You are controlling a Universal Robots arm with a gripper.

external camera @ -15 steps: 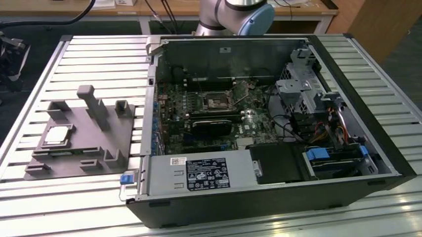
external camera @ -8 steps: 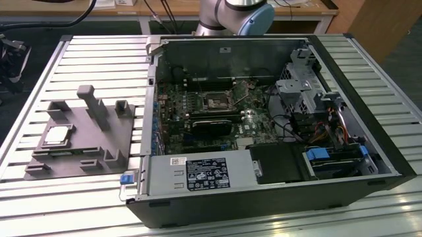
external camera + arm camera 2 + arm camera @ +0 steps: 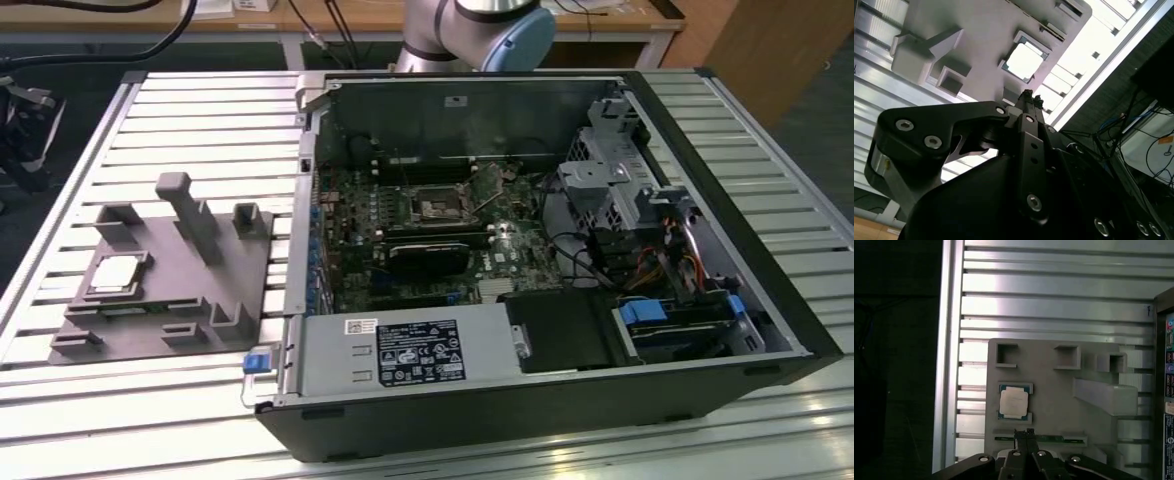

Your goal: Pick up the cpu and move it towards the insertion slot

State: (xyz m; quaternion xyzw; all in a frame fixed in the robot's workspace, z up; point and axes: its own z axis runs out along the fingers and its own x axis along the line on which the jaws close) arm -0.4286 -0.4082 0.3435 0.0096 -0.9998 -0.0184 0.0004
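Observation:
The cpu (image 3: 118,272) lies flat in a recess of the grey plastic fixture (image 3: 174,300) on the exterior view's left, its silvery top facing up. It also appears in both wrist views: the cpu (image 3: 1014,402) and the cpu (image 3: 1025,62). My gripper (image 3: 1024,433) hangs well above the fixture, beside the chip and apart from it, its black fingers (image 3: 1026,97) pressed together with nothing between them. The insertion slot (image 3: 437,208) is a small square socket on the motherboard inside the open computer case.
The fixture carries a tall post (image 3: 183,205) and several blocks. The computer case (image 3: 747,330) lies open on the slatted metal table (image 3: 200,120). A black card (image 3: 427,258), a labelled power supply (image 3: 400,352) and a drive cage (image 3: 601,190) surround the socket.

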